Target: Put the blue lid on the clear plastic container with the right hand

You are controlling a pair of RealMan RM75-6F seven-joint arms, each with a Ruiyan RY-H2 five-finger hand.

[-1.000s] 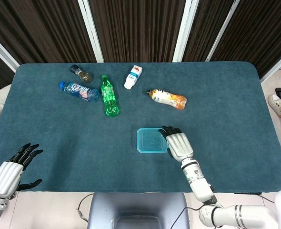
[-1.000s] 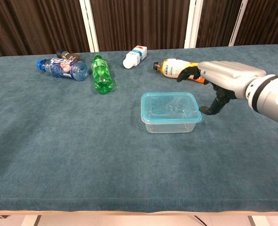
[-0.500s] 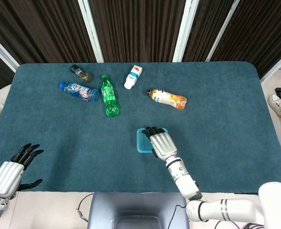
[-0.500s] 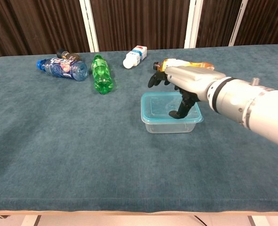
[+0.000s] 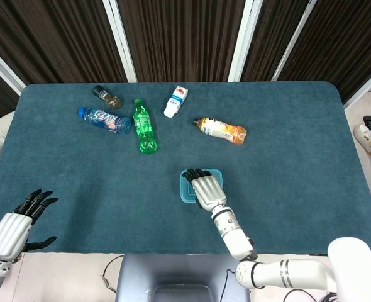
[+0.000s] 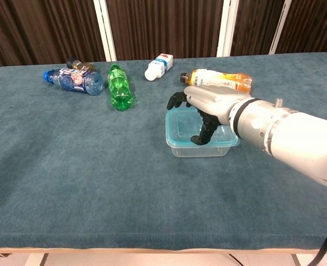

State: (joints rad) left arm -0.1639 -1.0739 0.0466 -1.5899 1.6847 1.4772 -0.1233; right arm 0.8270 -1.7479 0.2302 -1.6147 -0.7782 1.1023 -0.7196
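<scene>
From the head view, my right hand [image 5: 207, 189] lies palm-down over the blue lid [image 5: 187, 186], which sits on the clear plastic container [image 5: 184, 196] near the table's middle; my left hand [image 5: 12, 228] idles open, near left. From the chest view, fingers are spread, thumb touching the lid, holding nothing. Next I judge: press it shut evenly.

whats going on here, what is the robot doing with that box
The right hand is spread palm-down over the clear plastic container, which already has its blue lid on; the thumb reaches down to the lid. It looks like it is pressing the lid shut, though contact is hard to confirm. The left hand sits open at the table's near edge, holding nothing. Several bottles lie further back on the table.
</scene>
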